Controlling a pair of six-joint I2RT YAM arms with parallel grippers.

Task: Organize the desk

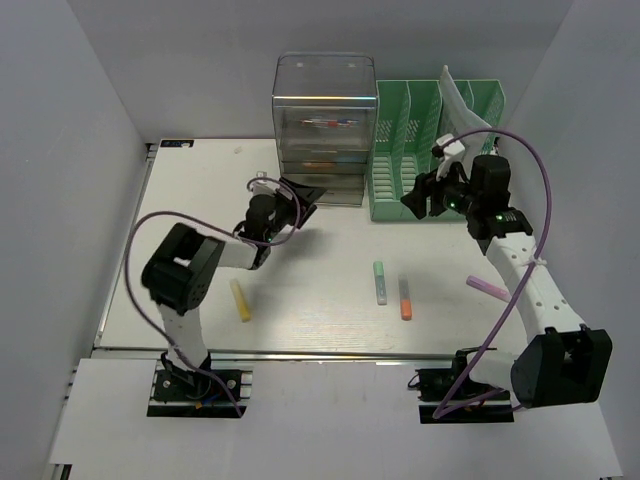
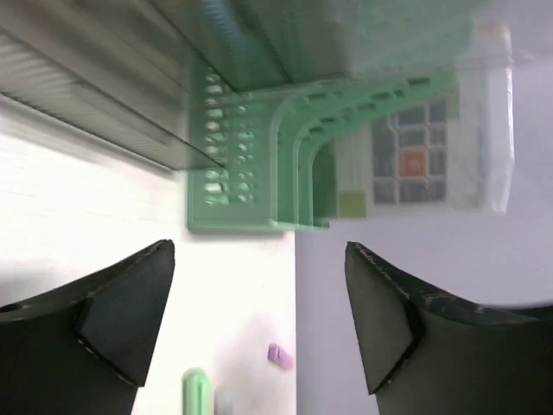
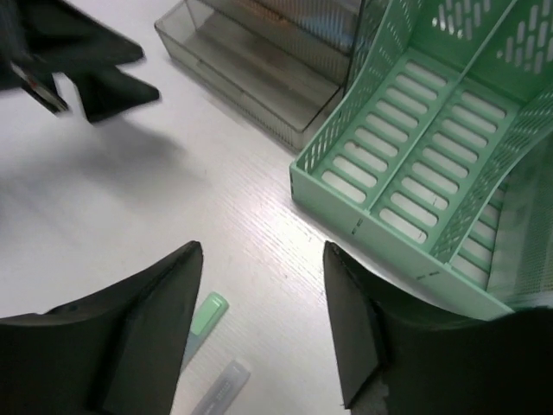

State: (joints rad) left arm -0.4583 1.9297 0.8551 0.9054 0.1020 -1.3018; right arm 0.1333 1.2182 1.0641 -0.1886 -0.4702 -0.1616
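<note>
On the desk, four markers, one green rack, one drawer unit — left claw, right claw agape.

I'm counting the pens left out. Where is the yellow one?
In the top view, the yellow pen lies on the left front of the desk, just right of the left arm.

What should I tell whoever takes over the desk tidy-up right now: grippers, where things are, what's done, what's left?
Left gripper: open, empty, close to the drawer unit.
Right gripper: open, empty, in front of the file rack.
On the desk: yellow pen, green pen, orange pen, pink pen, all lying loose.
Done: a white flat item stands in the rack; coloured items show inside the drawers.
Left: the four pens, likely to be put away.
</note>
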